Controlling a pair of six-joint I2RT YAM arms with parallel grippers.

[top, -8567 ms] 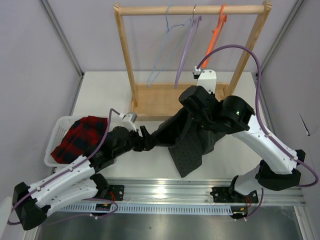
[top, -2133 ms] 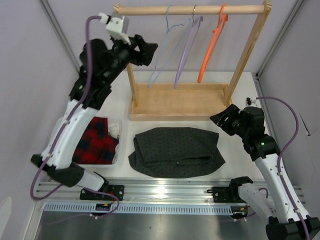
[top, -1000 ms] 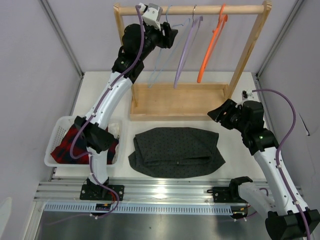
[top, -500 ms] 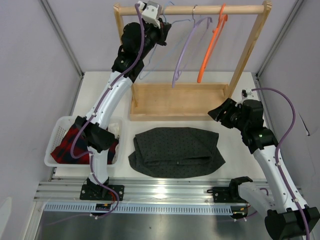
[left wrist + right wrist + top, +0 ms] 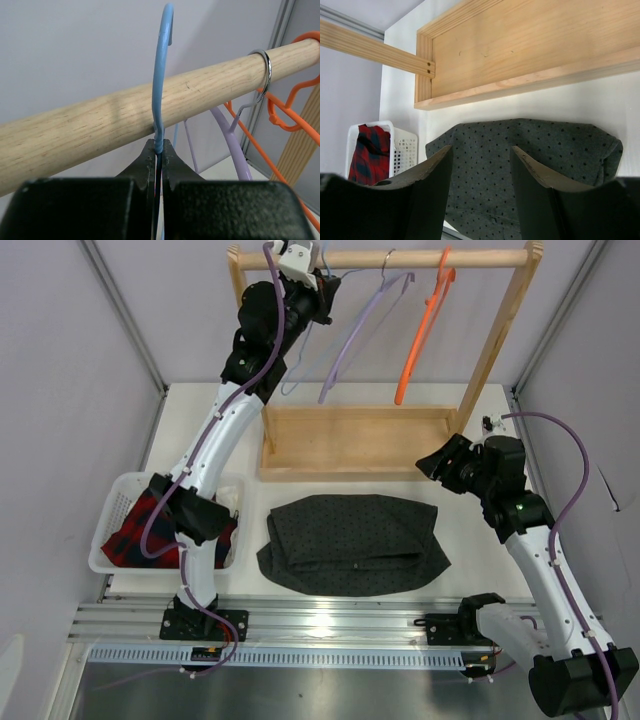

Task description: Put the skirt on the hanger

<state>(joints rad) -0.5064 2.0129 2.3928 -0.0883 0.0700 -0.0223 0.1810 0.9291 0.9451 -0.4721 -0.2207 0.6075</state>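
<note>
The dark dotted skirt (image 5: 350, 543) lies flat on the table in front of the rack, and shows below my right fingers (image 5: 520, 170). The pale blue hanger (image 5: 296, 360) hangs by its hook (image 5: 161, 75) on the wooden rod (image 5: 480, 258), its body swung left. My left gripper (image 5: 318, 288) is up at the rod, shut on the hanger's twisted neck (image 5: 159, 143). My right gripper (image 5: 440, 462) hovers open above the skirt's far right corner, with nothing between its fingers (image 5: 481, 150).
A lilac hanger (image 5: 350, 345) and an orange hanger (image 5: 420, 335) hang on the same rod, right of the blue one. The rack's wooden base (image 5: 350, 435) stands behind the skirt. A white basket (image 5: 112, 505) with a red plaid garment (image 5: 150, 535) sits at the left.
My left gripper has shut on the blue hanger's neck and pulled it left; the lilac hanger has swung left too. The right arm has moved down and to the right, and its gripper has opened.
</note>
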